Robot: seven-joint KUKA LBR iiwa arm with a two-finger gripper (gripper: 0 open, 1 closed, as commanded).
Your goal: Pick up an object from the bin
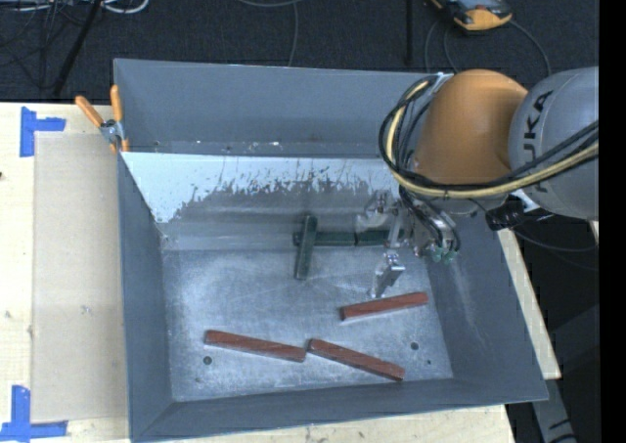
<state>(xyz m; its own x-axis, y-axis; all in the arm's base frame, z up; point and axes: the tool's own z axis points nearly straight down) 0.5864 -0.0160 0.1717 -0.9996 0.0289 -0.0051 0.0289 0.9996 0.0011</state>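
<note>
The claw (385, 283) hangs just on the far side of the short reddish-brown bar (383, 307), right of middle in the bin (245, 109). The bar's long axis runs left to right. I cannot tell whether the claw is released or clenched.

**Maker's lettering on the arm, at the right of the scene**

Dark capital letters (535, 126) ran down the grey casing of the arm (572, 104), just right of its orange cover (468, 128) and above the right side of the bin (245, 109). Only "KU" could be read, as the rest of the word was lost behind the black and yellow cables (548, 165) that crossed the casing. Far beyond the bin, an orange-and-black handheld unit (469, 1) showed a pale screen, but its contents were too small to read. The pale streaks on the bin's far wall were scratches, not writing.
</note>
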